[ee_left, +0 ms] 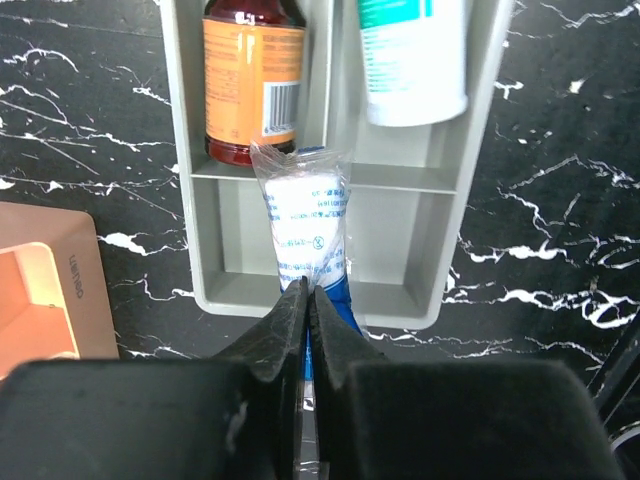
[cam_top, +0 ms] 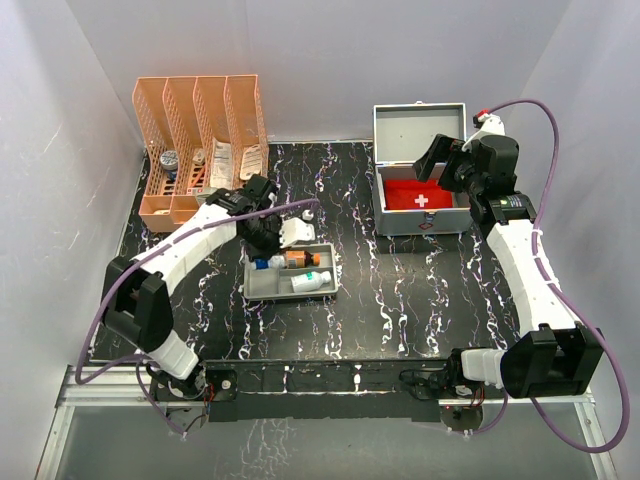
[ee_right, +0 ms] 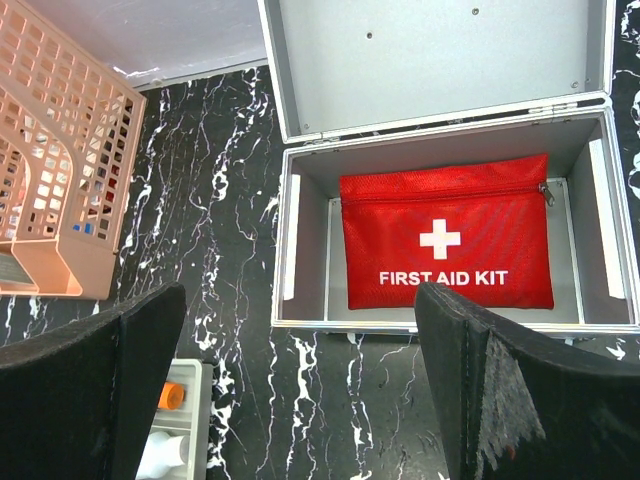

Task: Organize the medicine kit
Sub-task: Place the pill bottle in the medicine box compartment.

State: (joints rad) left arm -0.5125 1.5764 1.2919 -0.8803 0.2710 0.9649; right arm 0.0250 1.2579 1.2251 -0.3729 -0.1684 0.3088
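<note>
peach rack [cam_top: 200,140]: stands at the far left corner of the black marbled desk [cam_top: 400,300], four upright slots, small items low in them that are too small to name.
left arm [cam_top: 190,245]: from its base at the near left it folds at a dark elbow by the desk's left edge, then the white forearm runs out and to the right, the wrist tipped down over the tray's far left end.
left pincer [ee_left: 307,293]: fingers pressed together, clamped on the near end of a packet.
packet [ee_left: 305,215]: white, blue print, clear wrap; it lies out over the tray's end compartment and across the divider, its far edge at the base of the brown bottle. Whether it rests on the tray floor I cannot tell.
grey tray [ee_left: 185,200]: mid-desk, just in front of the rack's right end.
brown bottle [ee_left: 253,75]: orange label, lying in the tray's far long bay.
white bottle [ee_left: 412,60]: teal label, lying in the bay beside it.
metal case [cam_top: 420,222]: far right of centre, lid standing open.
red pouch [ee_right: 445,240]: marked FIRST AID KIT, flat inside the case.
right pincer [ee_right: 300,295]: fingers spread wide, holding nothing, hanging above the case's front edge.
right arm [cam_top: 525,255]: rises from the near right base and stretches away along the desk's right side, wrist bent left over the case.
</note>
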